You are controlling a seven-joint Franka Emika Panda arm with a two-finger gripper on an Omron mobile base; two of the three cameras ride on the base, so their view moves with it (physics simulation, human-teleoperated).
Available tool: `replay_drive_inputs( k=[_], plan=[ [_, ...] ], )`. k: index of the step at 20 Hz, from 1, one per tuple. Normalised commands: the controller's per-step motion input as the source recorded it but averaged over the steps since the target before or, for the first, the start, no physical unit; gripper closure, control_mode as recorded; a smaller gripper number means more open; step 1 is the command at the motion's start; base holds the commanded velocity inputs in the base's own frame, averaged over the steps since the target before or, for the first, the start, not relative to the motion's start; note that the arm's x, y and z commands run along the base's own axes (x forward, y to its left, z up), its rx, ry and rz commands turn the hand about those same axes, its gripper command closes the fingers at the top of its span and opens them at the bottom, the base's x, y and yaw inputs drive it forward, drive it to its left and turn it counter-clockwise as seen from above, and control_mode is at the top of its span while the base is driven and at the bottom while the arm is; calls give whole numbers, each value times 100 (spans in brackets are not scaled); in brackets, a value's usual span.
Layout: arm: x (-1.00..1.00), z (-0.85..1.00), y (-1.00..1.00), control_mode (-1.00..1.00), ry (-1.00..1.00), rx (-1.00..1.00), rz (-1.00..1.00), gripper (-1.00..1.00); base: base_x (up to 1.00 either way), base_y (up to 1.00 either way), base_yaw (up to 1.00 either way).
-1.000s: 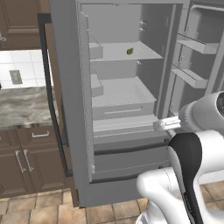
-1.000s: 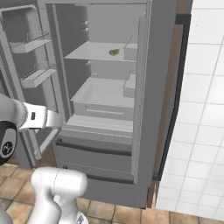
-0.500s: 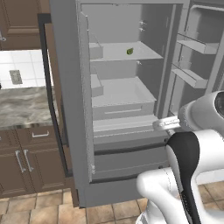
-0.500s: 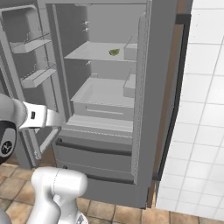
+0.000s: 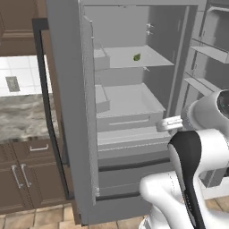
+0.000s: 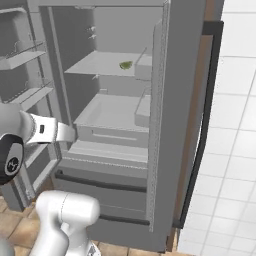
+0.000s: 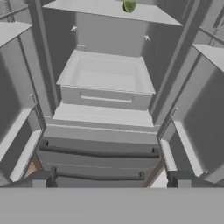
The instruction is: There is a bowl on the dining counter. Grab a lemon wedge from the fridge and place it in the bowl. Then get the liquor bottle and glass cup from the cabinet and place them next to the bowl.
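open fridge [image 5: 71, 112] with lemon wedge [image 5: 137, 57] on upper shelf [image 6: 107, 65]; pincer [image 7: 109, 178] spread wide, empty, facing lower drawers.

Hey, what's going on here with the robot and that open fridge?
The robot arm is facing the fridge, whose doors stand open. A small yellowish-green lemon wedge lies on the upper shelf inside, above an empty drawer bin. The gripper is open, holds nothing, and sits low in front of the fridge drawers, well below the wedge's shelf. Nothing has been picked up yet; the wedge is untouched.
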Motion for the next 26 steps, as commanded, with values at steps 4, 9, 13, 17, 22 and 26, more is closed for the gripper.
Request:
replay_drive_inputs(
  k=[4, 9, 13, 17, 22, 26],
  plan=[
    [0, 0, 0, 100, 0, 0, 0, -100, 59, -10, -11],
    [0, 0, 0, 100, 0, 0, 0, -100, 41, -19, -28],
    [0, 0, 0, 100, 0, 0, 0, -100, 49, 0, -28],
    [0, 0, 0, 100, 0, 0, 0, -100, 53, 0, -15],
    [0, 0, 0, 100, 0, 0, 0, -100, 60, 0, -8],
    [0, 0, 0, 100, 0, 0, 0, -100, 69, 8, 0]
  ],
)
